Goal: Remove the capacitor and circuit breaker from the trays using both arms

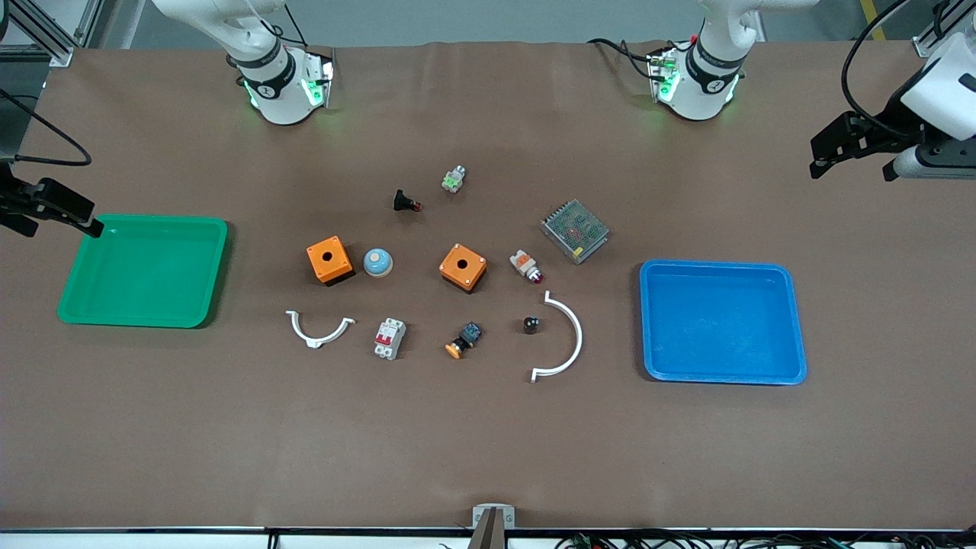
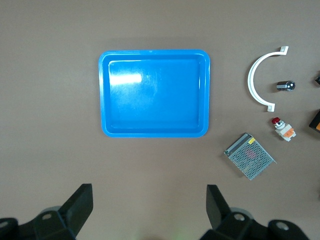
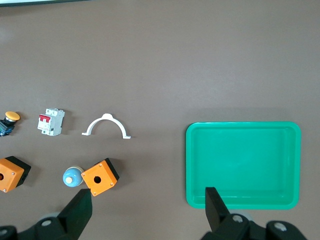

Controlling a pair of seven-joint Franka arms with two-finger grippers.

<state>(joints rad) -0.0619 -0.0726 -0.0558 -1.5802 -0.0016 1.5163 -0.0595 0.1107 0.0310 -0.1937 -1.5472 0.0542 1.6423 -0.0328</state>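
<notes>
Although both trays, the green tray (image 1: 145,271) and the blue tray (image 1: 723,322), sit bare, the capacitor (image 1: 531,324) and circuit breaker (image 1: 389,338) lie between them on the table, so the left gripper (image 2: 149,205) beyond the blue tray's edge and the right gripper (image 3: 149,207) over the green tray's edge hang wide and carry nothing.

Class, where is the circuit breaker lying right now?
In the front view the circuit breaker lies on the bare table, outside both trays, between the small white curved clip and the orange-capped button.

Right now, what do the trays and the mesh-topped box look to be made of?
Green tray and blue tray: likely moulded plastic, glossy; light glares off the blue floor. Mesh-topped box: looks like bare metal, perforated grey cover, parts showing through.
</notes>
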